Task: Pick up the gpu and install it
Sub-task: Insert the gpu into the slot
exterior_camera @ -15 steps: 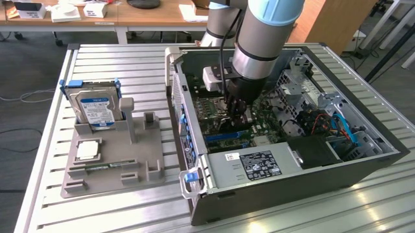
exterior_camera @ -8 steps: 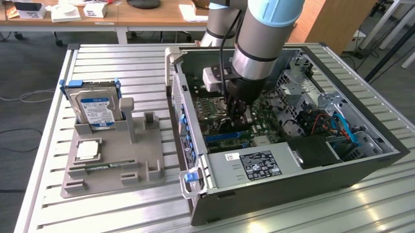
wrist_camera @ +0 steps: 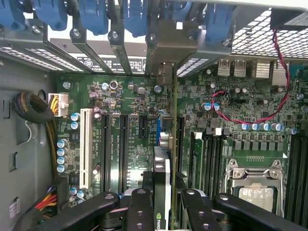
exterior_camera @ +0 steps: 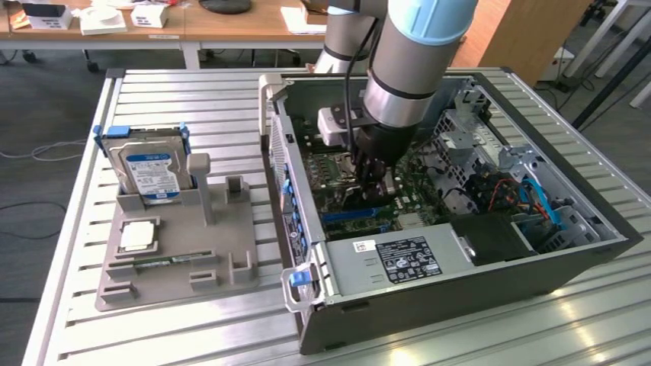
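Observation:
The gpu (wrist_camera: 161,166) is a thin black card seen edge-on, standing upright between my fingers. Its metal bracket (wrist_camera: 166,77) reaches to the rear slot openings of the case. My gripper (wrist_camera: 163,199) is shut on the gpu, with one black finger (wrist_camera: 139,207) on each side. The card hangs over the blue expansion slot (wrist_camera: 158,127) of the green motherboard (wrist_camera: 120,96); whether it touches the slot I cannot tell. In the exterior view my gripper (exterior_camera: 373,177) is down inside the open computer case (exterior_camera: 305,229), with the gpu (exterior_camera: 374,194) dark below it.
A grey holder (exterior_camera: 173,252) at the exterior view's left carries a silver hard drive (exterior_camera: 151,171), a memory stick (exterior_camera: 152,261) and a square chip (exterior_camera: 137,236). Inside the case are a power supply (exterior_camera: 407,259), drive cages (exterior_camera: 478,130), a white slot (wrist_camera: 86,144) and a processor socket (wrist_camera: 255,185).

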Motion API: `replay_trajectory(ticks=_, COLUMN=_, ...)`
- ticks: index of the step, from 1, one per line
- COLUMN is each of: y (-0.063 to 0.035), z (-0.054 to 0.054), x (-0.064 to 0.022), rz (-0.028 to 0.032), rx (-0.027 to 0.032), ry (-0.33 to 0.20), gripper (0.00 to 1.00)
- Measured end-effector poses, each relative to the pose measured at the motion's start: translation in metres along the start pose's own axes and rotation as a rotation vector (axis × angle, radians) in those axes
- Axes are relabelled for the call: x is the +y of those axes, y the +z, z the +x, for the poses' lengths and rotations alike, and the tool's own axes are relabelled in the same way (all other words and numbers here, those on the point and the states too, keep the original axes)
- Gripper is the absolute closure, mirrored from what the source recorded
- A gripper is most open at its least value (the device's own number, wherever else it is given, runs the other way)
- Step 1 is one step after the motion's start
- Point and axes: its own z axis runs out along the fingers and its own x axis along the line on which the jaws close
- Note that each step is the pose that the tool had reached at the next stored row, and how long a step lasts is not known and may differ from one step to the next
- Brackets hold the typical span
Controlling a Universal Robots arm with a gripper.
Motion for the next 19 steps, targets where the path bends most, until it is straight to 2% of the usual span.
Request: replay_trajectory(ticks=19, y=0.0021, z=0.0003, x=0.0001, rz=0.0000, rx=0.0000, ry=0.000, gripper=0.73)
